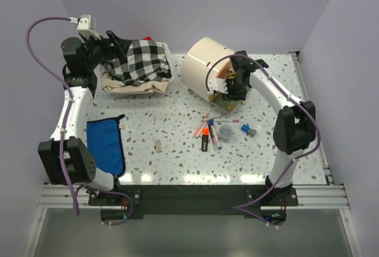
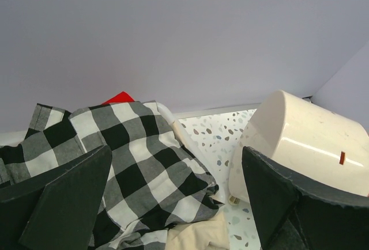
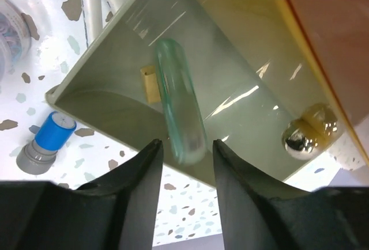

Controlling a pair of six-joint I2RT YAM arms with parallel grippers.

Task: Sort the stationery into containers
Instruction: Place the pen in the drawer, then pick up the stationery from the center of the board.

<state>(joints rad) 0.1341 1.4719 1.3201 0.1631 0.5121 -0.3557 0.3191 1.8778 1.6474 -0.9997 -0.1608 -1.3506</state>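
The containers are one cream drum cabinet (image 1: 201, 61) with one orange-fronted drawer (image 3: 115, 88) pulled open. My right gripper (image 3: 187, 146) hangs over that drawer, open. A blurred green eraser (image 3: 180, 100) sits just ahead of its fingertips with a gap on each side, loose inside the drawer. A small beige piece (image 3: 151, 84) lies in the drawer beside it. On the table lie pens (image 1: 213, 118), an orange highlighter (image 1: 204, 134), a clear round pot (image 1: 226, 131) and a beige eraser (image 1: 159, 145). My left gripper (image 2: 176, 169) is open and empty above the checked cloth (image 2: 132, 158).
A gold knob (image 3: 305, 135) sticks out of the drawer front. A blue-capped grey item (image 3: 49, 140) lies on the table by the drawer's corner. A blue cloth (image 1: 106, 144) lies at the near left. The checked cloth pile (image 1: 139, 61) is at the back left, next to the cabinet (image 2: 305, 140).
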